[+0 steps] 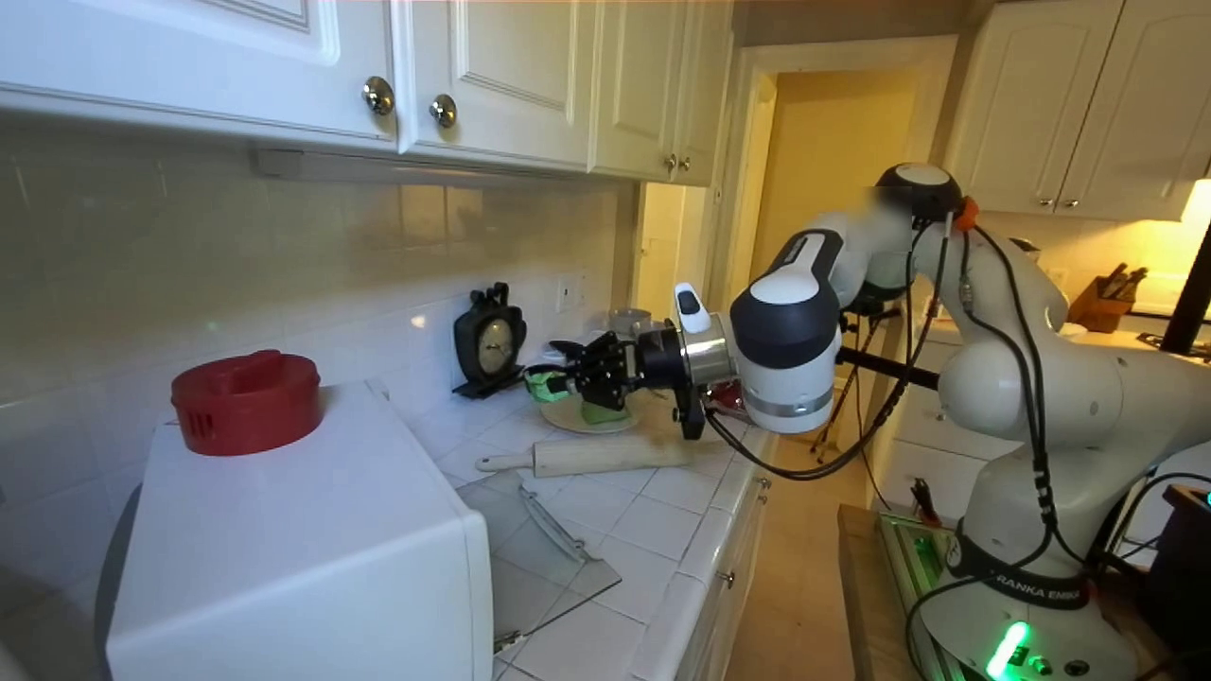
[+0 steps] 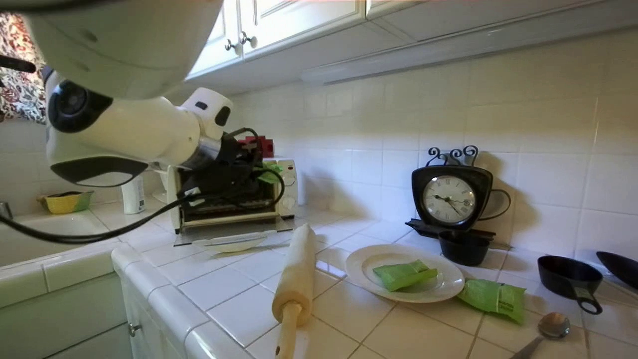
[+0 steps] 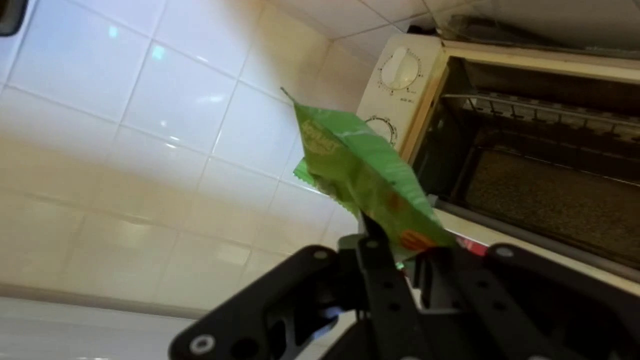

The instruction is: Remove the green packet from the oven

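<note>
The green packet (image 3: pixel 365 175) is pinched between the fingertips of my gripper (image 3: pixel 400 245) in the wrist view. In an exterior view the gripper (image 1: pixel 566 369) holds the packet (image 1: pixel 546 386) above the counter, apart from the oven. The packet also shows beside the dark gripper in an exterior view (image 2: pixel 270 172). The white oven (image 1: pixel 312 530) stands open, with its glass door (image 1: pixel 530 549) folded down over the counter. The oven's control panel (image 3: pixel 400 75) and dark inside with a wire rack show in the wrist view. The fingertips are partly covered by the packet.
A plate (image 2: pixel 356 264) bears another green packet (image 2: pixel 404 274); a further packet (image 2: pixel 493 298) lies beside it. A rolling pin (image 1: pixel 610 456) lies between plate and oven door. A black clock (image 1: pixel 492 342) stands by the wall. A red container (image 1: pixel 248 405) sits on the oven. Cabinets hang above.
</note>
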You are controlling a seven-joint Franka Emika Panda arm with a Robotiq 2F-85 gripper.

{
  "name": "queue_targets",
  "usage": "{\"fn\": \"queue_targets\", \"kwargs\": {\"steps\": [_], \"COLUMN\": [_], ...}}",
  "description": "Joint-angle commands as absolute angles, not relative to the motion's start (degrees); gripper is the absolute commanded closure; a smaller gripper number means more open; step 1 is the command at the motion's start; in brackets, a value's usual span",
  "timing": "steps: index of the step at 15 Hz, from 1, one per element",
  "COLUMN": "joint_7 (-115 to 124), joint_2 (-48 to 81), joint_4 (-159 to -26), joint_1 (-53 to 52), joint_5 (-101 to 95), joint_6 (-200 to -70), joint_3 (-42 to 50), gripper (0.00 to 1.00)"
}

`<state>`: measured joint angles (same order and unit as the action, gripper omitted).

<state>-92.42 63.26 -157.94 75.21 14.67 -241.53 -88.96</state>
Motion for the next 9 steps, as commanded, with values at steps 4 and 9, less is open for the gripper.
{"fn": "queue_targets", "kwargs": {"steps": [4,9], "joint_7": [-88.42,-88.07], "joint_2": [57.47,61.61], "joint_4": [-157.95,-157.95], "joint_1": [72.08,72.31], "joint_5": [20.31,13.01], "joint_6": [-242.68,-242.69], "joint_3": [-92.74,-88.80], "gripper": [0.97,0.97]}}
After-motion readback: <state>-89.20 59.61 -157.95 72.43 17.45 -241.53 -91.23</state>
